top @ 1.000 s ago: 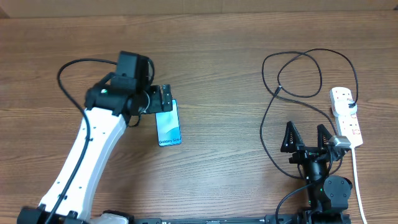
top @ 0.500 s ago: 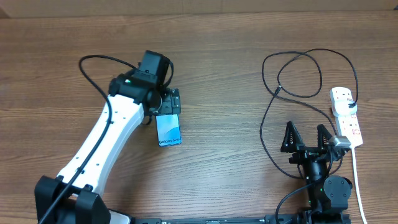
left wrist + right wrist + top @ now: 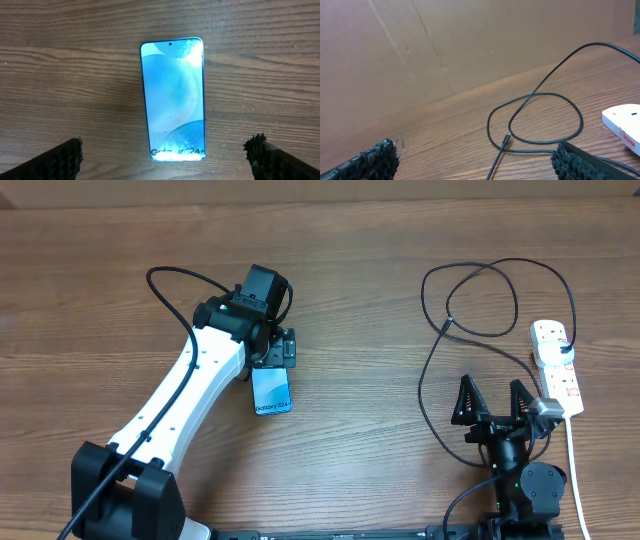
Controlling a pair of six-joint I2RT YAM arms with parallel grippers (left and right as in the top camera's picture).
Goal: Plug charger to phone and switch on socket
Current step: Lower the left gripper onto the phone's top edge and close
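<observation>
The phone [image 3: 273,393] lies flat on the wooden table, cyan screen up, "Galaxy" text at its near end. My left gripper [image 3: 277,350] hangs over its far end, open and empty. In the left wrist view the phone [image 3: 172,95] lies between the two spread fingertips [image 3: 64,159]. The charger [image 3: 437,390] loops across the right side, its small connector [image 3: 447,324] lying free on the table. It also shows in the right wrist view [image 3: 506,142]. The white socket [image 3: 556,366] lies at the right edge. My right gripper [image 3: 491,400] is open and empty, left of the socket.
The socket's thick white cord [image 3: 576,470] runs toward the front edge. A brown cardboard wall [image 3: 445,45] stands behind the table. The left arm's black cable [image 3: 185,280] arcs above the table.
My left arm has swung right and its gripper has come over the phone's far end. The phone, the charger and the right arm have not moved.
</observation>
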